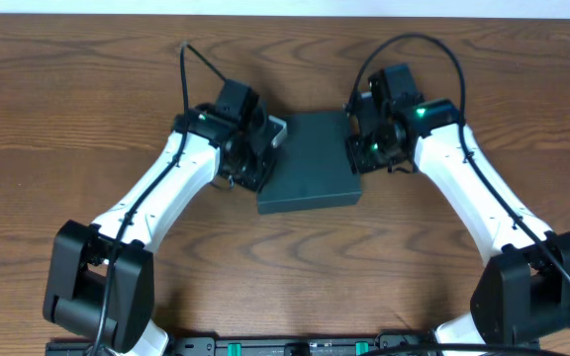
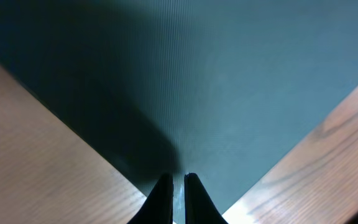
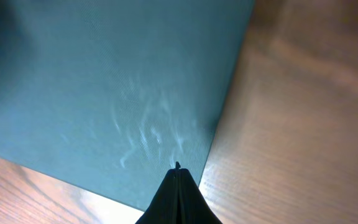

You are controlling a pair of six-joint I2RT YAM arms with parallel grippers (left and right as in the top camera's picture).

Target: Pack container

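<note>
One dark teal-grey matte square container sits toward the desk far edge; right gripper closed at its side edge, left gripper slit-apart at a corner, hold unclear.

The left arm and right arm are wearing white shells between black joint housings; black cables are looping beyond the container, green lights are glowing beside it, and the tapered jaws are showing black.
</note>
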